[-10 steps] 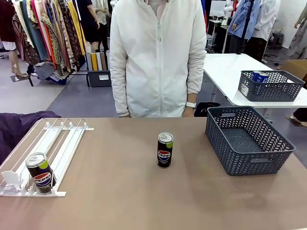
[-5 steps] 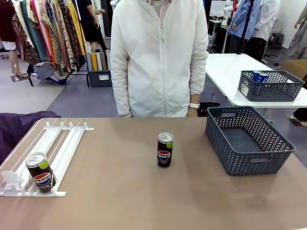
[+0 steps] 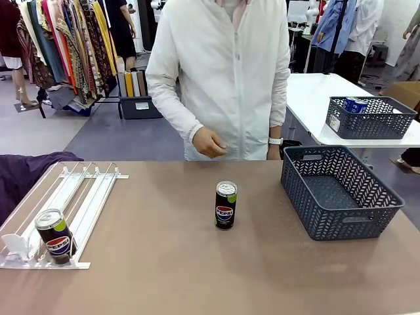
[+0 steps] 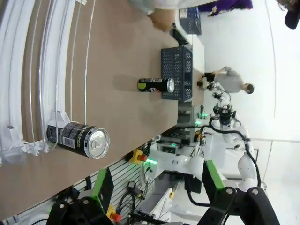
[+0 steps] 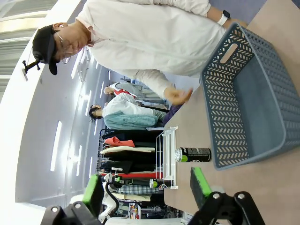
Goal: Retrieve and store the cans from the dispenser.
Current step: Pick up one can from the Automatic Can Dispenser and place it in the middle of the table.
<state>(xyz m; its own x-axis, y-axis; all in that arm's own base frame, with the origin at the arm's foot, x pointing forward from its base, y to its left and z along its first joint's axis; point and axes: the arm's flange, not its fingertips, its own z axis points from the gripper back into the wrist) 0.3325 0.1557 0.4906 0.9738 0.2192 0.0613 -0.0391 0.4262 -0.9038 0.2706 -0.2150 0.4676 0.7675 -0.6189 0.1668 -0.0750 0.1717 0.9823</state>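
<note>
"Two cans I'm counting. One (image 3: 56,236) is sitting at the near end of the dispenser (image 3: 72,197), by the clear stops. The other (image 3: 226,205) is standing upright in the middle of the tabletop (image 3: 164,275), well apart from the basket (image 3: 328,223)."

"And the arms, what are they doing?"

"Both are hanging back with nothing in them. The left pincer (image 4: 157,187) is gaping wide and looking along the rails at that first can. The right pincer (image 5: 146,192) is gaping too, facing the basket."

"So what are you worrying about?"

"The person's hand (image 3: 209,142) is hovering over the far edge, just beyond the standing can. If an arm is reaching for that can while the hand is coming in, they're going to be meeting right over it."

"And at the dispenser?"

"That can is sitting between thin wire rails, close to the stops. A pincer coming down off-centre is risking catching a rail or the plastic and dragging the whole light dispenser across the tabletop. The cans are looking slick and round as well, I'm guessing. A pinch high near the rim is inviting a slip, and a narrow can knocked sideways is going to be rolling toward the edge."

"And the basket?"

"Nothing is lying in it, as far as I'm seeing. Letting go from too high is asking for a can bouncing or tipping over."
</note>
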